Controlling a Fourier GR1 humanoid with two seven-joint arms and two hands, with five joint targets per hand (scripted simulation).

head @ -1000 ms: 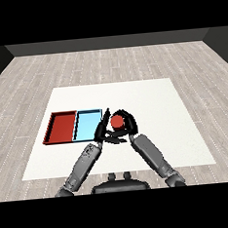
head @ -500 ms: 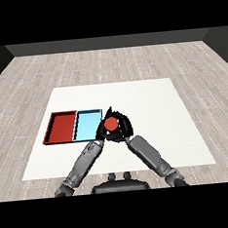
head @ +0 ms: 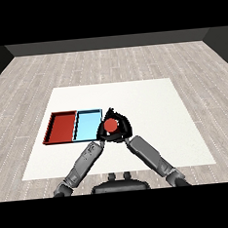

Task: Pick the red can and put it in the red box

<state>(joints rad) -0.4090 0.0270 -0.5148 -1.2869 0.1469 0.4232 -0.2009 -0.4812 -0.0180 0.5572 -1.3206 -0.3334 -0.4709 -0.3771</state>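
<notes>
While the right hand [head: 121, 130] curls its fingers round the round red can [head: 110, 125], it hovers just beside the light blue tray's [head: 86, 126] right edge; left fingers cannot be told.

I see 2 grey forearms, each built as a rounded, tube-like segment with a smooth metallic sheen that catches lighter highlights along its upper side and darkens toward the elbow. The left forearm [head: 85, 160] looks a little slimmer and paler from my view, while the right forearm [head: 149, 153] reads as thicker and a darker grey. Each ends in a matte black hand, the left hand [head: 102, 134] and the right hand [head: 123, 130], with slim black fingers and a thumb; I can make out no cables, but there are small dark marks on the left forearm.
</notes>
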